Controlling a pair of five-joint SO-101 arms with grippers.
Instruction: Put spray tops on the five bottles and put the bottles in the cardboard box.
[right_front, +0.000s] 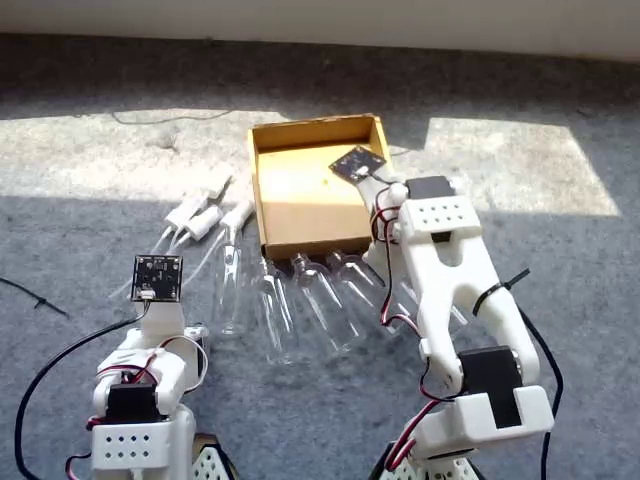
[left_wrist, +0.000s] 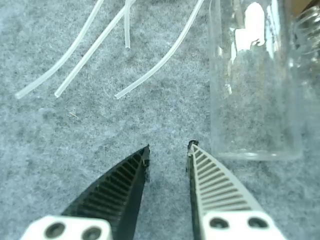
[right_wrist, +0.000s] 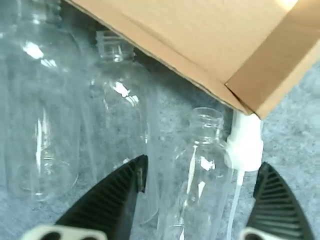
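To do: fit loose spray tops (right_front: 205, 218) on uncapped bottles (right_front: 280, 310), load cardboard box (right_front: 300, 195); left tool (left_wrist: 170, 146) ajar, right tool (right_wrist: 202, 164) wide open.

We see a grey carpet (right_front: 590, 290) carrying everything, with patches of sunlight across its far part. On it lies an open cardboard box (right_front: 257, 190). Just beside the box's near wall is a row of clear bottles (right_front: 320, 300) on their sides, necks toward the box. In the high view, white spray tops (right_front: 205, 222) lie close together left of the box, their thin tubes (left_wrist: 145, 73) trailing over the carpet. Another spray top (right_wrist: 245, 145) lies by a corner of the box, just beside a bottle's neck. A black cable tie (right_front: 35, 298) lies well apart near the left edge.
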